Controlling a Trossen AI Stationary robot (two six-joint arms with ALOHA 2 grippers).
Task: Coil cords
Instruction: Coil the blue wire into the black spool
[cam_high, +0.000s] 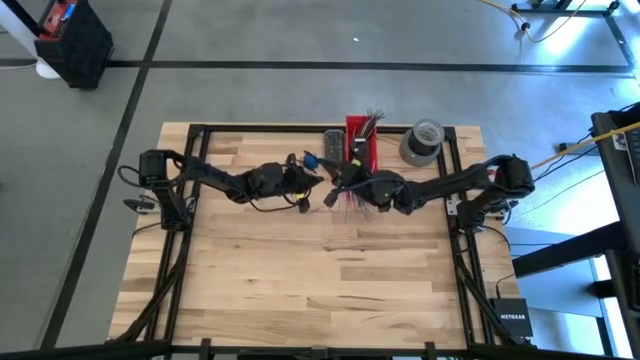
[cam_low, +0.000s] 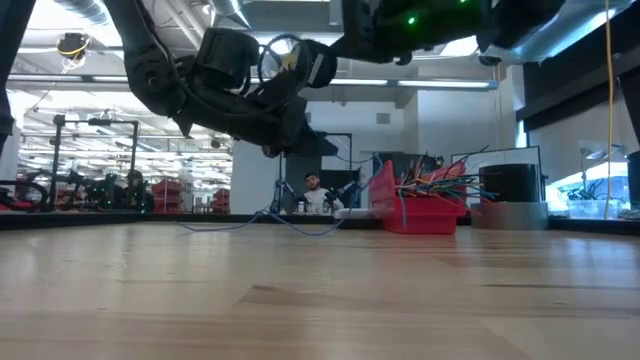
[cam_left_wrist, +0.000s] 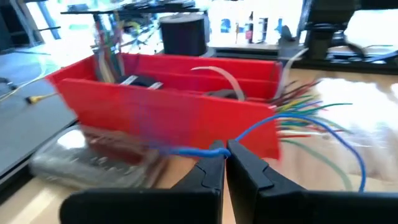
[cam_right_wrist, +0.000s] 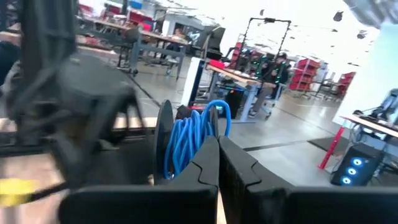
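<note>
My left gripper (cam_left_wrist: 224, 151) is near the table's middle, close to the red bin (cam_left_wrist: 168, 93), and is shut on a thin blue cord (cam_left_wrist: 298, 118). The cord arcs away from the fingertips past the bin's corner and drops toward the table. My right gripper (cam_right_wrist: 217, 144) faces it from the right, above the table, shut at the foot of a coil of blue cord (cam_right_wrist: 193, 140) that stands up behind its fingertips. In the low view a round loop (cam_low: 280, 55) shows by the grippers, and slack cord (cam_low: 300, 225) lies on the far tabletop. My left gripper pinches the blue cord (cam_left_wrist: 214, 151) between its two fingertips, coming at it about level and crossing it. The cord runs off slack on both sides. My right gripper is shut at the lower edge of the blue coil (cam_right_wrist: 202, 146). Its own fingers hide the place of contact. The coil stands upright, clear of the table.
The red bin (cam_high: 360, 145) with short multicoloured wire ends (cam_left_wrist: 305, 106) stands at the far middle. A grey tape roll (cam_high: 422, 140) is to its right and a clear plastic packet (cam_left_wrist: 81, 158) beside it. The near half of the wooden table (cam_high: 300, 290) is bare.
</note>
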